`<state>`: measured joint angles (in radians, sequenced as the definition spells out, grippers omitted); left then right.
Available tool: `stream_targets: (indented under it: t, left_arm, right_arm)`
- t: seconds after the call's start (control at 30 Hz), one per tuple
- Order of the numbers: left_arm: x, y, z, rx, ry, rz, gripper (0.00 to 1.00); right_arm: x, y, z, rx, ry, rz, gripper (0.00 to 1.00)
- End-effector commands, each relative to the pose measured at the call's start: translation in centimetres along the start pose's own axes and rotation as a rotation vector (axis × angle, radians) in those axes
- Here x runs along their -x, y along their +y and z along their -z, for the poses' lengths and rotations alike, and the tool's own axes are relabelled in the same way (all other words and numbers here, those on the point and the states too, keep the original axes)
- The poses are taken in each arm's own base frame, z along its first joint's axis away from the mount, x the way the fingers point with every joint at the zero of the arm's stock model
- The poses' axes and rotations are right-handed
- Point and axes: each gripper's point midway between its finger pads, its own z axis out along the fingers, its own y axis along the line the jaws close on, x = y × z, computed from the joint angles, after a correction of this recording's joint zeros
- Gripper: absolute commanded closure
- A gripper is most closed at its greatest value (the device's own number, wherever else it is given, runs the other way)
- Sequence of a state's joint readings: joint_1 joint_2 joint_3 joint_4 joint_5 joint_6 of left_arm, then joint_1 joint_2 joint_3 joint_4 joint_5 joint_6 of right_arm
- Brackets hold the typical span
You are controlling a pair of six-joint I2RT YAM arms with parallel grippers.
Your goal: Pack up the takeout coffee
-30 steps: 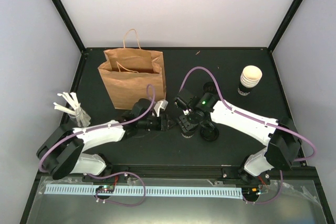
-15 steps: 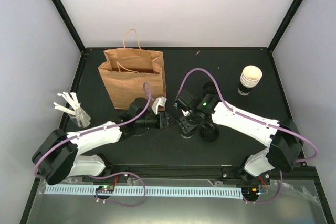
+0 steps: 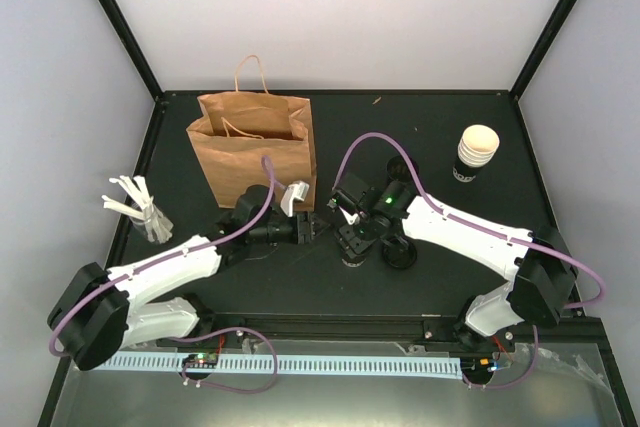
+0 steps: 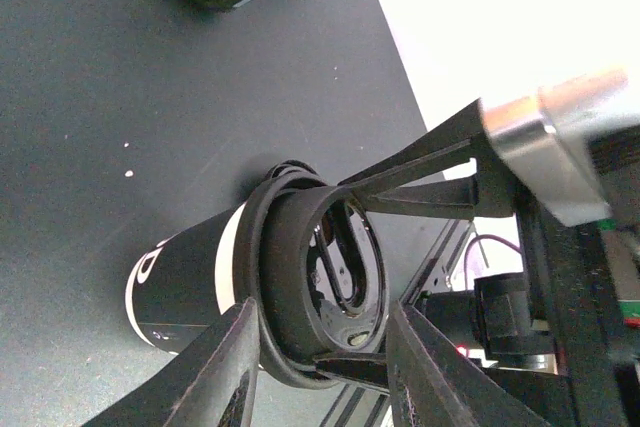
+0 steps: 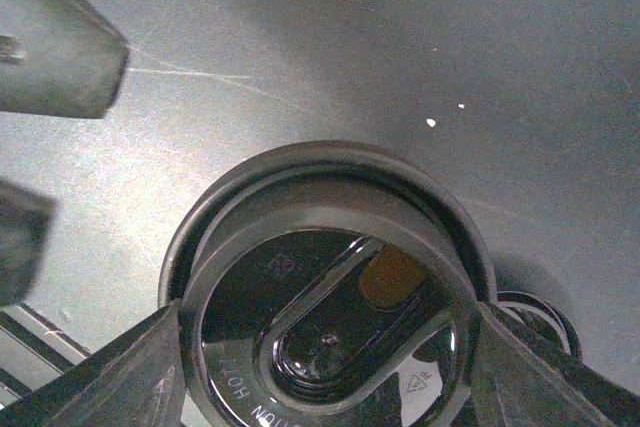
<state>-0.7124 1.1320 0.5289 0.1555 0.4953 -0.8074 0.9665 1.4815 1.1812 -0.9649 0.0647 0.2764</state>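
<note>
While the R pincer (image 5: 325,339) is clamped on the black lid (image 5: 330,297), one finger against the lid's rim on each side, the L pincer (image 3: 314,230) has its jaws apart & grips nothing. The lid sits at the mouth of the takeout coffee (image 4: 185,282), a small black paper cup w/ white print, upright on the dark surface (image 4: 120,87) approx. mid-table. I can't tell whether the lid is pressed fully home, & it hides the cup's inside. From the top cam the cup is mostly covered by the R pincer. The L pincer reaches in from the cup's 9 o'clock, about level w/ the lid. In the R wrist view its fingers (image 5: 55,62) show blurred at 10 o'clock of the lid, near but apart from it. In the L wrist view the same two fingers frame the lid from the foreground w/ no clear contact. A black round object (image 3: 400,255) lies just beside the cup at approx. 3 o'clock, partly under the R arm. A brown paper bag (image 3: 255,142) w/ handles stands upright & open at the cup's 11 o'clock, its near face close to the L arm's wrist. A stack of cups (image 3: 477,152), black outside w/ a cream inside on top, stands at 2 o'clock, well apart. A clear holder w/ white sticks (image 3: 140,209) is at 9 o'clock, well apart, by the surface's L edge.
</note>
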Motion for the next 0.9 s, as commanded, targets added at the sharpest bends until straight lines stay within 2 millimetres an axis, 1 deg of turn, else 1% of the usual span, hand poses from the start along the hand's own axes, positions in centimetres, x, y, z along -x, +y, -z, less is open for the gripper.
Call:
stream_targets:
  t: [0.0, 0.27, 0.47, 0.67, 0.8, 0.87]
  left_arm:
    - [0.4, -0.5, -0.3, -0.023, 0.013, -0.003, 0.62]
    - [-0.1, 0.6, -1.6, -0.004, 0.054, 0.028, 0.63]
    - [0.0, 1.3, -1.7, 0.029, 0.04, 0.036, 0.64]
    - [-0.8, 2.0, -2.0, 0.032, 0.07, 0.046, 0.64]
    - [-1.0, 1.9, -2.2, 0.021, 0.079, 0.047, 0.65]
    - [-1.4, 2.5, -2.6, 0.032, 0.098, 0.058, 0.65]
  right_arm:
    - [-3.5, 2.7, -1.0, 0.134, 0.144, 0.021, 0.35]
    - [-3.8, 2.4, -1.6, 0.12, 0.161, 0.014, 0.35]
    - [-3.9, 2.3, -1.8, 0.108, 0.171, 0.016, 0.35]
    - [-4.3, 2.0, -2.4, 0.084, 0.201, 0.016, 0.35]
    - [-4.5, 2.2, -2.6, 0.084, 0.22, 0.021, 0.35]
    - [-4.7, 2.3, -2.8, 0.081, 0.235, 0.026, 0.35]
